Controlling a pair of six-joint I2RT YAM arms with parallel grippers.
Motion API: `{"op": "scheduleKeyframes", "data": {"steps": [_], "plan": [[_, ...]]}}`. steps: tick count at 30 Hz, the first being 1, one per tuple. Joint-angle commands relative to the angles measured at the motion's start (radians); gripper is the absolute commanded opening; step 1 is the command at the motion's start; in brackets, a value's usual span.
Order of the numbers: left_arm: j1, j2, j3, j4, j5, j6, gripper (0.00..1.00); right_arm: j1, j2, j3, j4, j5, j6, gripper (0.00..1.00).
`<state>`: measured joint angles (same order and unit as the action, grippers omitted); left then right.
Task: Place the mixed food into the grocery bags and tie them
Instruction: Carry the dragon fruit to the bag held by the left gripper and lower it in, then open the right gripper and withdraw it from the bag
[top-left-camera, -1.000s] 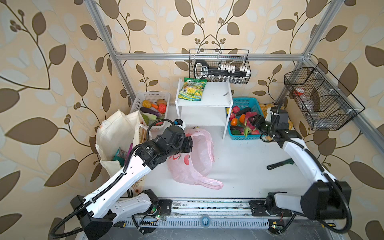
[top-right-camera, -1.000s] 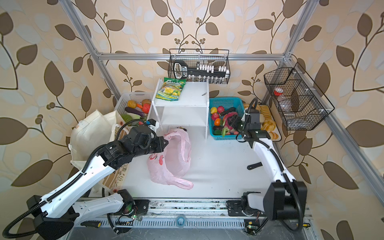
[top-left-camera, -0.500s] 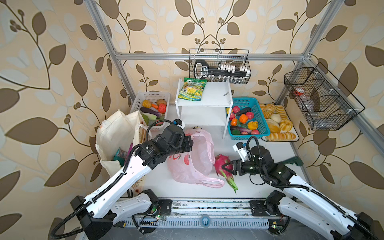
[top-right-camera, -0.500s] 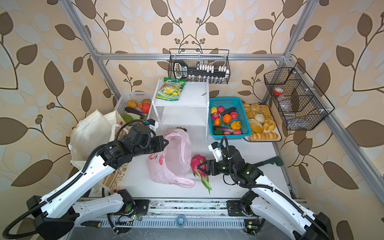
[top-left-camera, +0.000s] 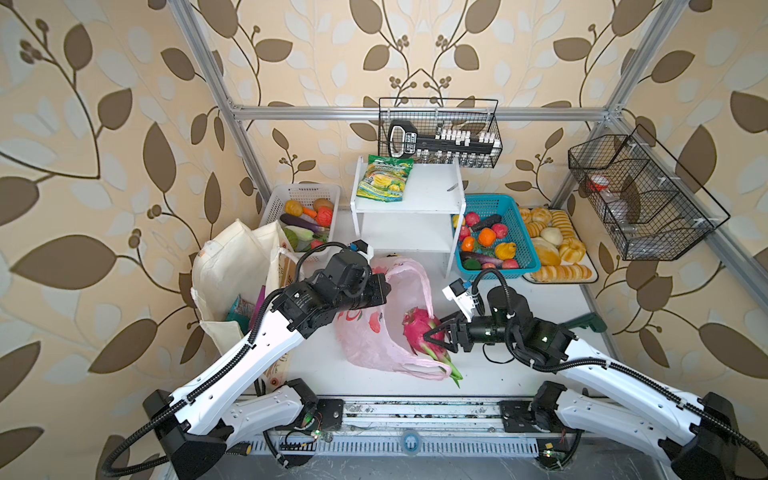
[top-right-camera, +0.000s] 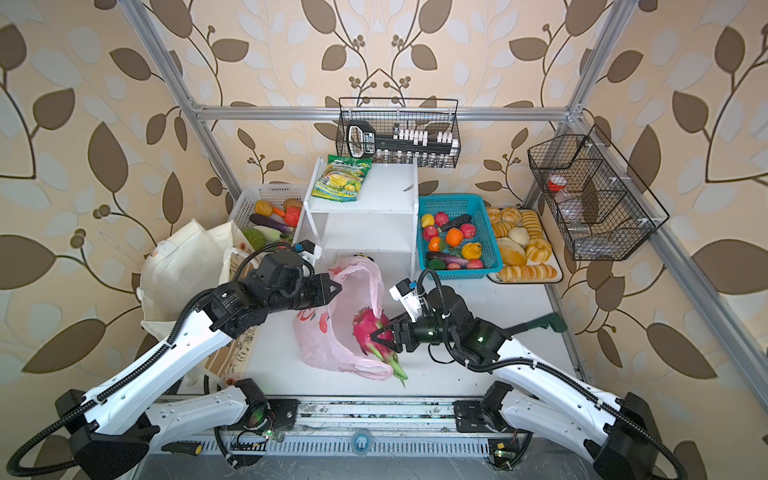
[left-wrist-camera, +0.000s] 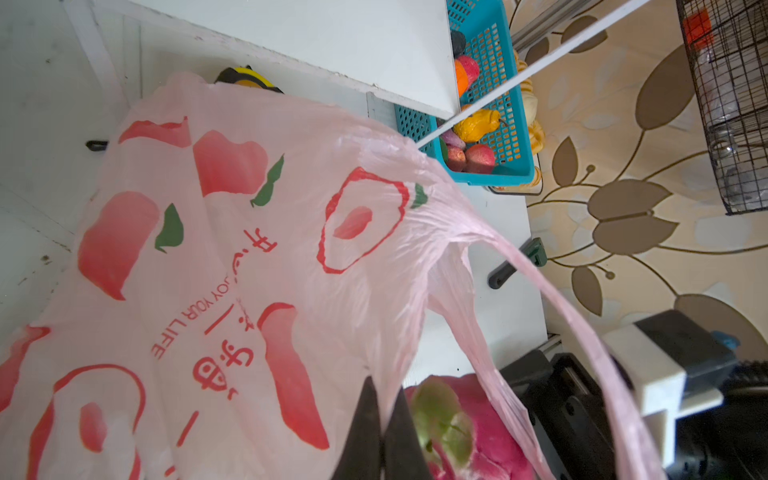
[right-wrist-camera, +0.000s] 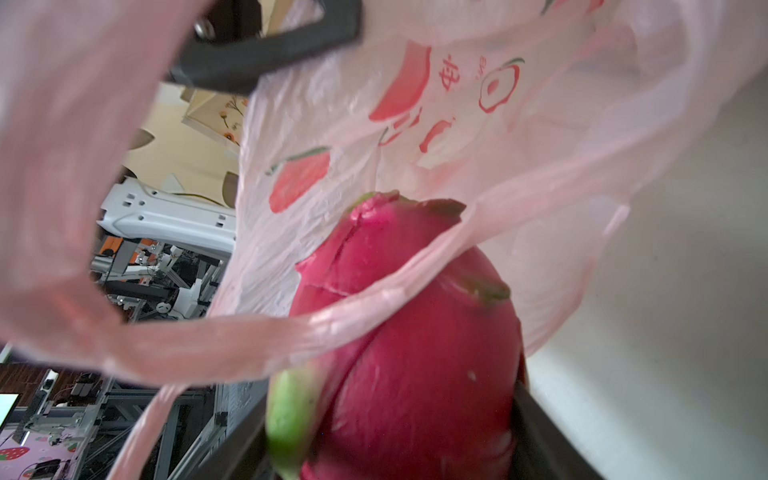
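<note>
Right gripper: jaws clamped on either side of the dragon fruit.
Dragon fruit: at the mouth of the pink plastic bag, with one loop handle draped across it.
Left gripper: fingers pressed together, pinching the bag's raised rim.
Canvas tote: upright, at the table's left edge.
Blue basket: rear right, holds toy fruits.

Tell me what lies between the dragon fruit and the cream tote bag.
The pink plastic bag lies between the dragon fruit and the tote bag, with the left arm reaching over it; both top views show it.
</note>
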<state>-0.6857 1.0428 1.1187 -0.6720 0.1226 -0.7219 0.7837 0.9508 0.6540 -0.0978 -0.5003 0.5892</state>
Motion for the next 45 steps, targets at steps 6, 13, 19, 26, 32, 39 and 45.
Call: {"op": "scheduleKeyframes", "data": {"steps": [6,13,19,26,32,39,45], "plan": [[0.011,0.017,0.003,0.06,0.138,-0.017,0.0,-0.033,0.081,0.045,0.261,0.358,0.191,0.46],[0.011,0.005,0.014,0.11,0.138,-0.088,0.0,-0.009,0.18,0.211,0.044,0.388,0.226,0.47],[0.012,-0.008,0.006,0.178,0.111,-0.132,0.0,0.152,0.228,0.304,-0.149,0.746,0.202,0.49],[0.014,-0.042,-0.007,0.219,0.102,-0.146,0.0,0.169,0.26,0.319,-0.05,0.647,0.053,0.61],[0.026,-0.059,-0.028,0.23,0.091,-0.165,0.0,0.151,0.272,0.363,-0.109,0.546,-0.008,0.8],[0.053,-0.078,-0.046,0.239,0.096,-0.174,0.0,0.117,0.22,0.342,-0.114,0.467,-0.006,0.9],[0.09,-0.079,-0.075,0.276,0.155,-0.234,0.0,0.108,0.223,0.354,-0.126,0.43,-0.029,0.92]]}}
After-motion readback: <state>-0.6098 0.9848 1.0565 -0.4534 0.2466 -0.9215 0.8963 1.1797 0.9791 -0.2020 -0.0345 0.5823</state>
